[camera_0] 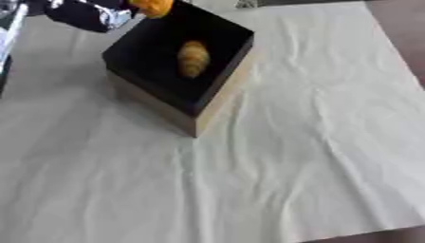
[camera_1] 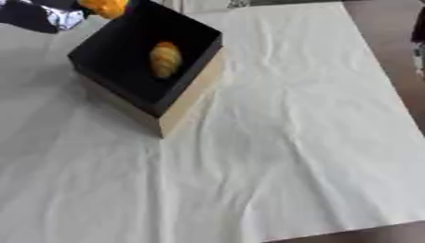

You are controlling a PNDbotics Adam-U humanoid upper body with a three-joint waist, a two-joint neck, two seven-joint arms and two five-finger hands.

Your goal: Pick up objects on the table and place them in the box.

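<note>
The left hand (camera_0: 87,14) at the far left is cut off by the top edge and blurred to a black and silver mass; whether its fingers curl cannot be told. An orange thing (camera_0: 152,6) beside it, over the far rim of the box (camera_0: 212,102), is also cut by the top edge, its shape unclear. The pastry-like yellow thing (camera_0: 192,58) inside the box is a croissant. A dark shape (camera_1: 419,33) at the right edge is mostly out of view
</note>
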